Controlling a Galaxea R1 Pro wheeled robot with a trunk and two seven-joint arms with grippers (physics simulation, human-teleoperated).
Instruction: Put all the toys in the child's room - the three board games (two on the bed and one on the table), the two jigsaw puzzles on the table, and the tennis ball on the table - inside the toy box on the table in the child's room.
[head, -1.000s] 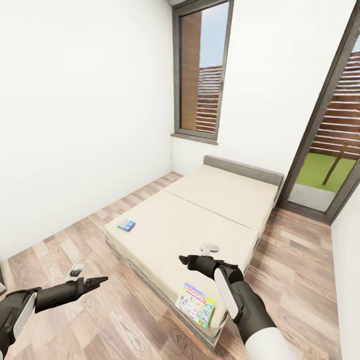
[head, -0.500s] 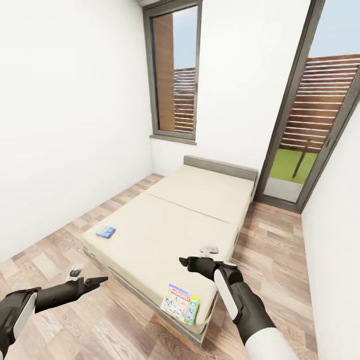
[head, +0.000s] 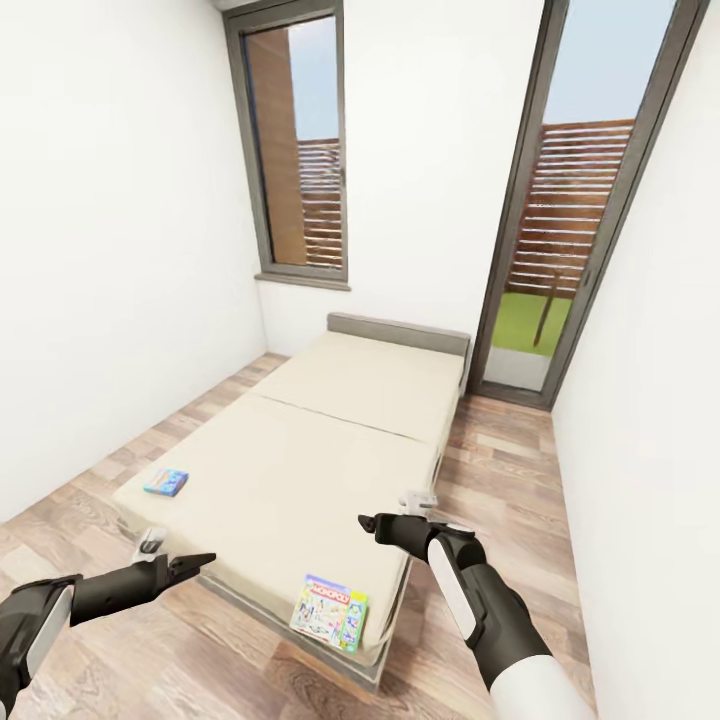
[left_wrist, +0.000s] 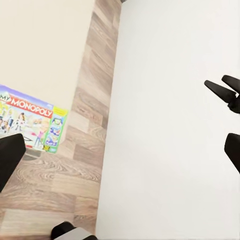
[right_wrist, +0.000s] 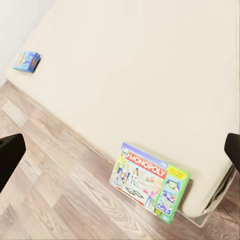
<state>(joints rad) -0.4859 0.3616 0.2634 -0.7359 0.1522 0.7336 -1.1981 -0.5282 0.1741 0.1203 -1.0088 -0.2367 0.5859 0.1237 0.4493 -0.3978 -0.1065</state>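
Observation:
The beige bed (head: 320, 450) lies ahead in the child's room. Two board games rest on it. The green-edged Monopoly box (head: 330, 612) (left_wrist: 32, 117) (right_wrist: 150, 181) sits at the near corner, slightly over the mattress edge. A small blue-teal box (head: 166, 482) (right_wrist: 27, 61) lies at the bed's left edge. My left gripper (head: 178, 552) (left_wrist: 120, 155) hovers open over the floor, left of the bed's near end. My right gripper (head: 392, 510) (right_wrist: 120, 150) is open above the near right part of the mattress, holding nothing. The table, toy box, jigsaw puzzles and tennis ball are out of view.
White walls close in on both sides. A tall dark-framed window (head: 295, 150) and a glass door (head: 555, 230) stand behind the grey headboard (head: 400, 333). Strips of wood-plank floor (head: 505, 470) run along both sides of the bed.
The whole view has swung, so the bed and games sit further left and the glass door shows more. Both arms keep their pose, and the games lie where they were on the mattress.

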